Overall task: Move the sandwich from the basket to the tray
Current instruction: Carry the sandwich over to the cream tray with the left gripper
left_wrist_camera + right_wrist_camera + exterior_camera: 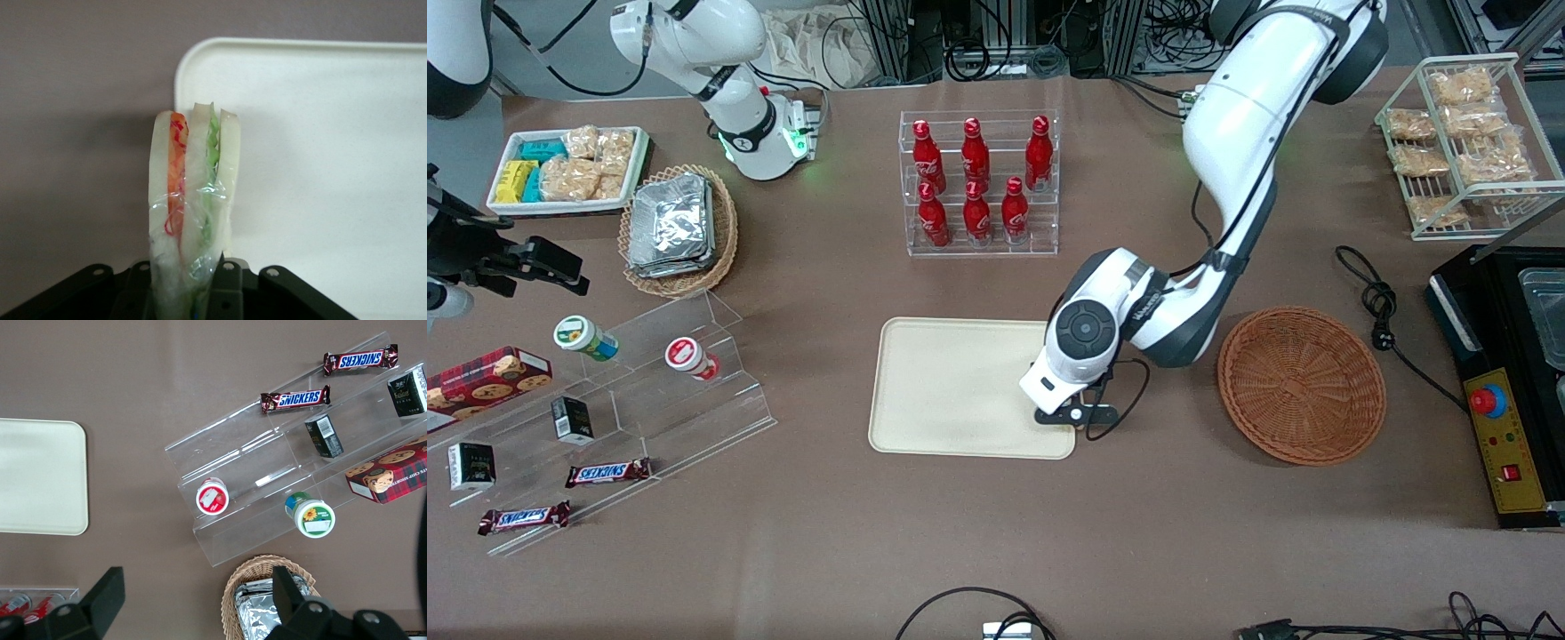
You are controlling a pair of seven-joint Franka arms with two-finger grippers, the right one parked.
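Observation:
My left gripper (185, 285) is shut on the sandwich (193, 193), a plastic-wrapped wedge of pale bread with orange-red and green layers, held on edge. It hangs over the corner of the cream tray (333, 133), partly over the brown table. In the front view the gripper (1065, 414) is above the tray's (951, 382) corner nearest the camera, on the basket's side; the sandwich is hidden under the hand there. The round reddish-brown basket (1303, 384) stands beside the tray toward the working arm's end and holds nothing.
A clear rack of red bottles (980, 182) stands farther from the camera than the tray. A clear stepped shelf (649, 391) with snacks lies toward the parked arm's end. A black cable (1383, 307) and a control box (1507, 391) lie past the basket.

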